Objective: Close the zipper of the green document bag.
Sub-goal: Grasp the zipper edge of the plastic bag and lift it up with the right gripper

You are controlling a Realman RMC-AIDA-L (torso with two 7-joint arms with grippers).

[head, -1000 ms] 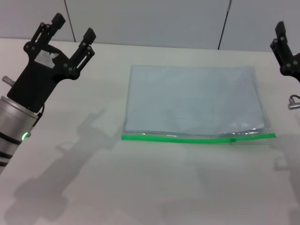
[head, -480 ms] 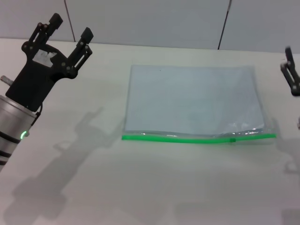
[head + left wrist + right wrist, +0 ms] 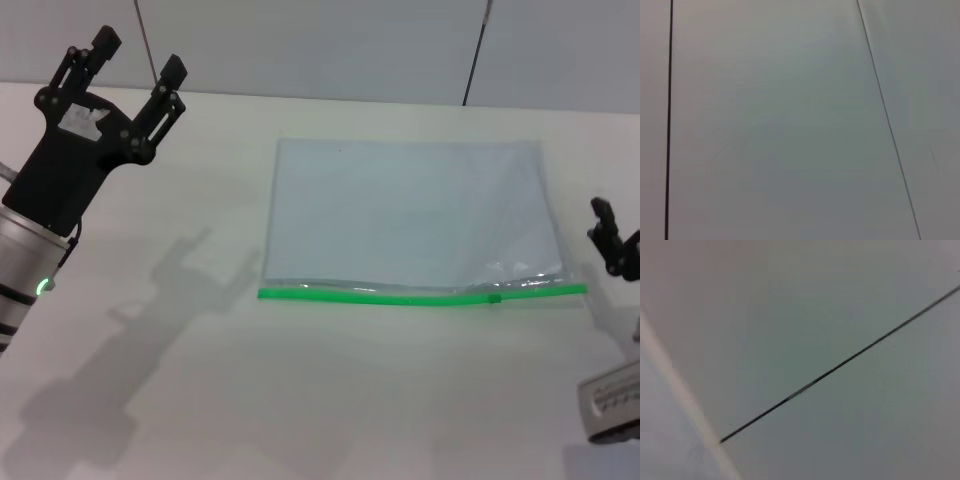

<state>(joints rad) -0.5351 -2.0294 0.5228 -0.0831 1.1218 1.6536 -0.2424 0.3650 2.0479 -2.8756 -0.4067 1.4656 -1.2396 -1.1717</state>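
Observation:
The green document bag (image 3: pixel 410 210) lies flat on the white table (image 3: pixel 300 400), a pale translucent pouch, middle to right in the head view. Its zipper (image 3: pixel 380 294) is the bright green strip along the edge nearest me, with a small slider (image 3: pixel 493 296) towards its right end. My left gripper (image 3: pixel 138 55) is raised at the far left, well away from the bag, open and holding nothing. My right gripper (image 3: pixel 612 245) shows only partly at the right border, just right of the zipper's end. Both wrist views show wall panels, the right one also a strip of the table's edge.
Grey wall panels (image 3: pixel 320 45) with dark seams rise behind the table's far edge. A light grey part of the right arm (image 3: pixel 612 400) juts in at the bottom right corner. The left arm's shadow (image 3: pixel 150 300) falls on the table left of the bag.
My right gripper has come down from the upper right to beside the zipper's right end. The left gripper has shifted slightly up and left. The bag has not moved.

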